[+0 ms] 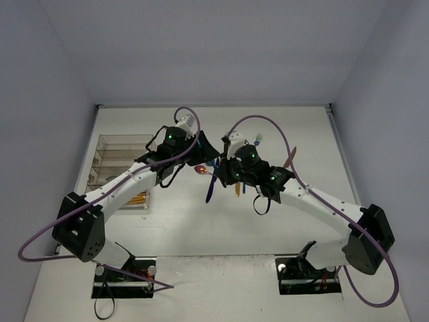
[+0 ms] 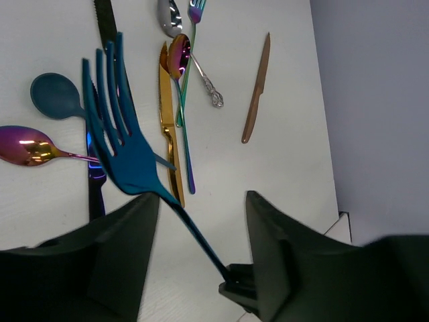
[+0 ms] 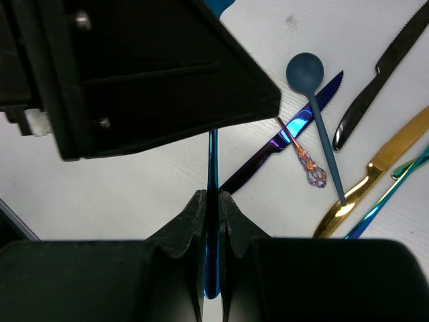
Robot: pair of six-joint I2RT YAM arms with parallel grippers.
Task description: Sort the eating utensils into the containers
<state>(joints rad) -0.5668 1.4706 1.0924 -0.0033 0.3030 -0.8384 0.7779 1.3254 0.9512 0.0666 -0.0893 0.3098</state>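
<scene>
A blue fork (image 2: 127, 154) hangs in the air over the loose eating utensils on the table. My right gripper (image 3: 212, 194) is shut on the end of the fork's handle (image 3: 212, 161). My left gripper (image 2: 201, 196) is open, and the fork's neck runs between its fingers close to the left one. In the top view both grippers meet above mid-table, the left gripper (image 1: 204, 157) just left of the right gripper (image 1: 226, 171). The containers, a clear tray (image 1: 120, 144) with long compartments, sit at the far left with gold pieces (image 1: 137, 199) in the near end.
Below the fork lie a teal spoon (image 2: 57, 94), an iridescent pink spoon (image 2: 27, 146), a gold knife (image 2: 167, 127), a copper knife (image 2: 257, 90), a silver spoon (image 2: 171, 17) and a black knife (image 3: 375, 87). A blue-purple knife (image 3: 288, 137) lies beside them.
</scene>
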